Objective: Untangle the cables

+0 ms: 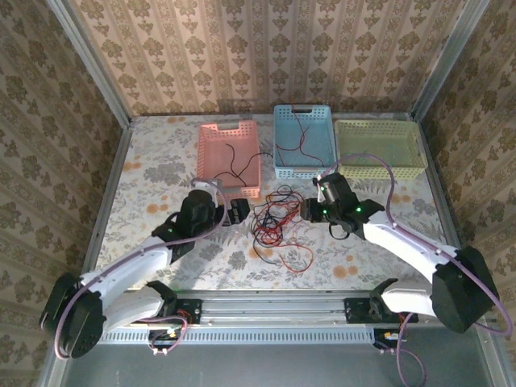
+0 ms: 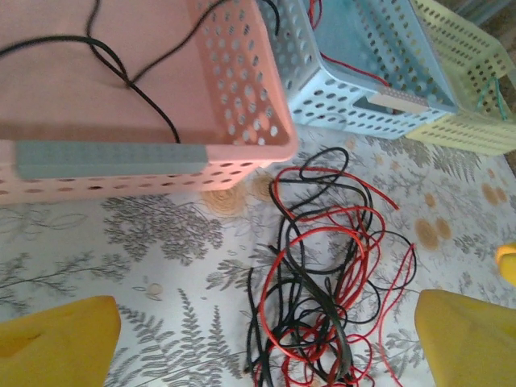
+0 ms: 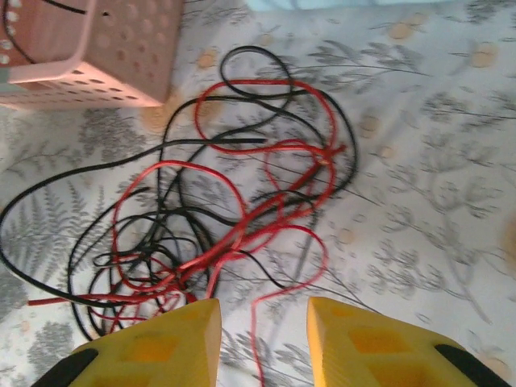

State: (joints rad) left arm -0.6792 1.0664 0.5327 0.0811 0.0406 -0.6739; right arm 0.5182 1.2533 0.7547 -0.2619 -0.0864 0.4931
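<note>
A tangle of red and black cables [image 1: 274, 224] lies on the floral tablecloth between my two grippers. The left gripper [image 1: 242, 211] sits just left of the pile, and in the left wrist view its yellow fingers [image 2: 56, 339] stand wide open with the cables [image 2: 322, 266] on the cloth between them. From the right side, my right gripper [image 1: 307, 211] faces the pile. Its jaws [image 3: 264, 339] are partly open over the cloth, and one loose red strand [image 3: 256, 330] runs through the gap, ungripped. The main knot [image 3: 218, 201] lies ahead of it.
Three baskets stand in a row behind the pile: pink [image 1: 230, 129] holding a black cable [image 1: 235, 161], blue [image 1: 304, 113] holding a red cable [image 1: 300, 141], pale yellow [image 1: 379, 171]. The pink basket's near corner [image 2: 266, 149] is close to the tangle.
</note>
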